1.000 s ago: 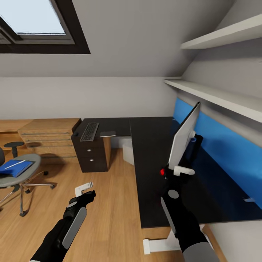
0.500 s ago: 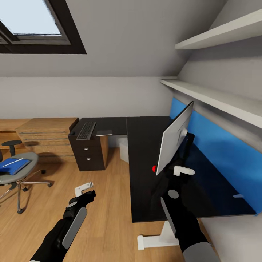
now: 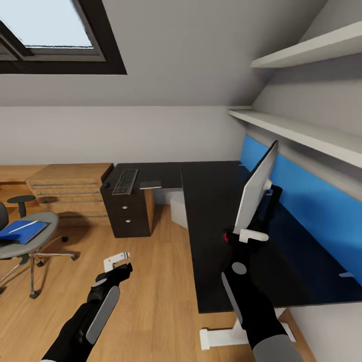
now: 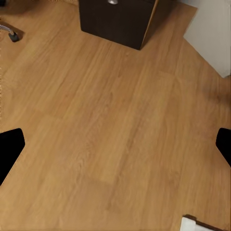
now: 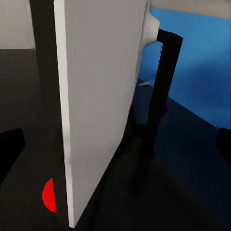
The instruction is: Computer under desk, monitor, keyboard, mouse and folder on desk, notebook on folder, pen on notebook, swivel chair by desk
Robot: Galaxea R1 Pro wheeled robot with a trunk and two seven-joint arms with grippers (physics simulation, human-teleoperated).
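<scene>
Monitor point(image 3: 255, 193) stands edge-on over the right run of the desk point(image 3: 211, 241), white back toward the blue panel point(image 3: 306, 206), red light low at its near corner. Right gripper point(image 3: 246, 235) sits at that near lower corner; in the right wrist view the screen edge point(image 5: 96, 106) lies between the two finger tips, which appear spread wide, with no contact visible. Whether the stand point(image 5: 161, 82) rests fully on the desk cannot be told.

Left gripper point(image 3: 116, 261) hangs over bare floor point(image 4: 110, 120), jaws spread, nothing between them.

Keyboard point(image 3: 124, 181) lies on the far left wing of the desk. Folder point(image 3: 21, 232), with a thin white pen point(image 3: 22, 227) on it, sits on the chair point(image 3: 25, 241) at far left, well apart from the desk.

Handling judgement: monitor is rigid, top-heavy on a thin stand, smooth-faced and liable to slip or tip. Best hold is across the lower bezel or the stand column, not the screen face. Folder is light and flat; take it by an overhanging edge.
</scene>
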